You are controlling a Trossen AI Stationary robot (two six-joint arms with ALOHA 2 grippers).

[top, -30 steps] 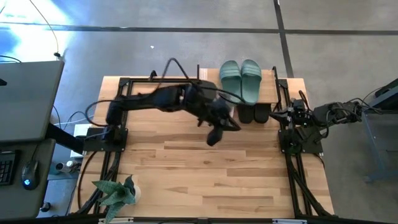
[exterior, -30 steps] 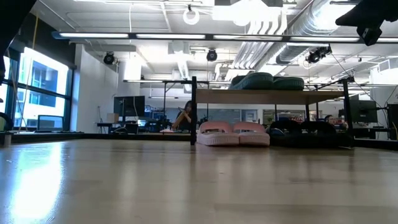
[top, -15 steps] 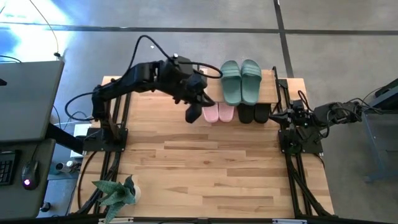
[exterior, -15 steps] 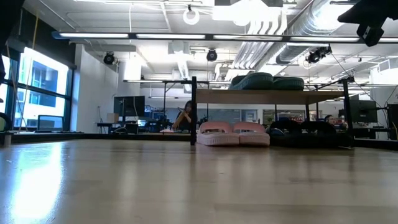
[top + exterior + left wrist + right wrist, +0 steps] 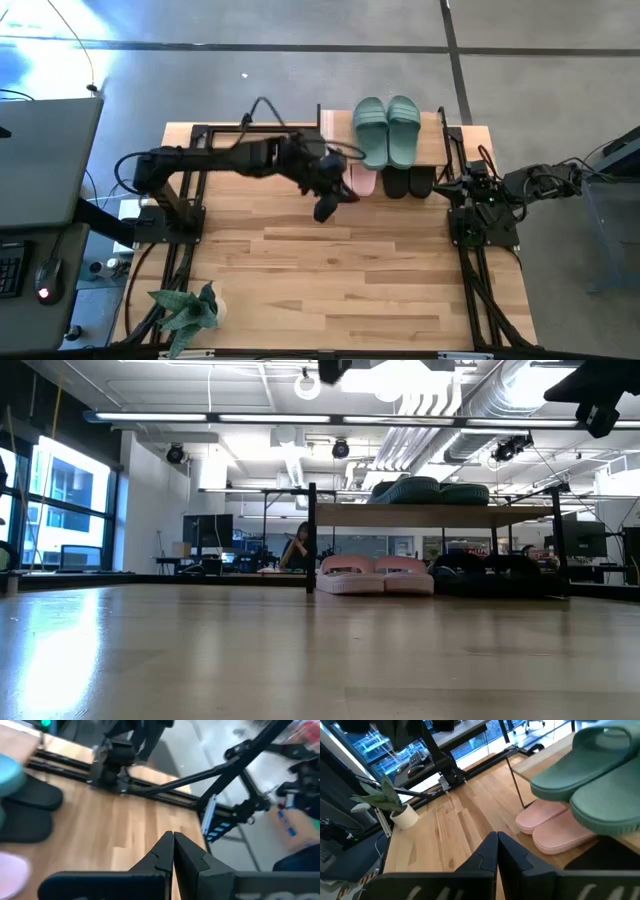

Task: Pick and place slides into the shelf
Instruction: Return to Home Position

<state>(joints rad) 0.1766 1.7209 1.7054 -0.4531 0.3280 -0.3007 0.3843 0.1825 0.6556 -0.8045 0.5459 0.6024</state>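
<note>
Green slides (image 5: 387,130) sit atop the shelf (image 5: 440,515), pink slides (image 5: 375,574) and black slides (image 5: 408,183) beneath it, so placing looks done; the left gripper (image 5: 173,837), fingers pressed together and empty, hangs near the pink slides and must fold home; the right gripper (image 5: 497,837), likewise closed, waits at the table's (image 5: 330,290) right edge.

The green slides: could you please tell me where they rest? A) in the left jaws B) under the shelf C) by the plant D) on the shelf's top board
D: the green slides lie side by side atop the shelf, above the pink slides and black slides.
</note>
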